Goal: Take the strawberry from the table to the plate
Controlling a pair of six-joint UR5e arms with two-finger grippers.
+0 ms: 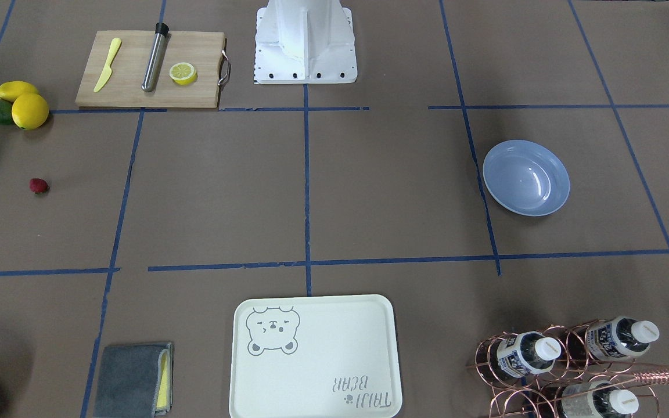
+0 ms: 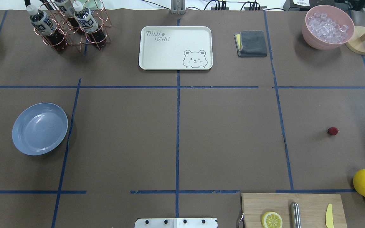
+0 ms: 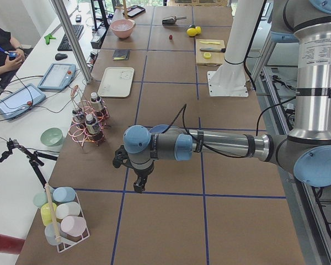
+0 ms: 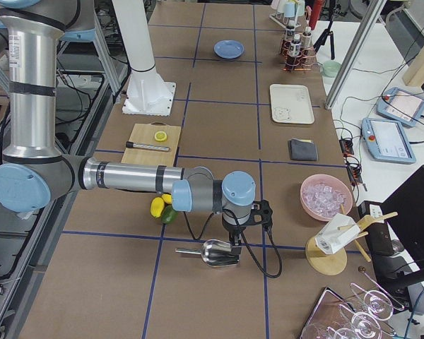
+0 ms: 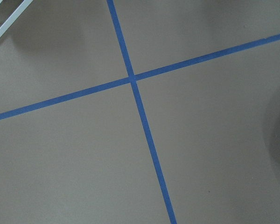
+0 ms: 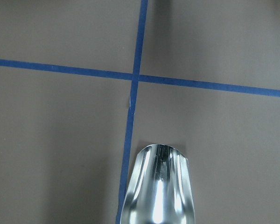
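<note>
Nothing is done yet: the strawberry (image 2: 332,131) lies on the surface (image 2: 227,142), well apart from the empty plate (image 2: 40,128). I cannot tell how far open the left fingers (image 3: 137,186) or right fingers (image 4: 234,243) are; neither holds the strawberry.

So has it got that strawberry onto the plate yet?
Not yet; nothing looks done. The strawberry lies alone on the table, and the plate far across it holds nothing. Neither gripper is at the berry: the right gripper hangs over a metal scoop, the left gripper near the plate. Reach, grasp, carry and drop are all left to do.
</note>
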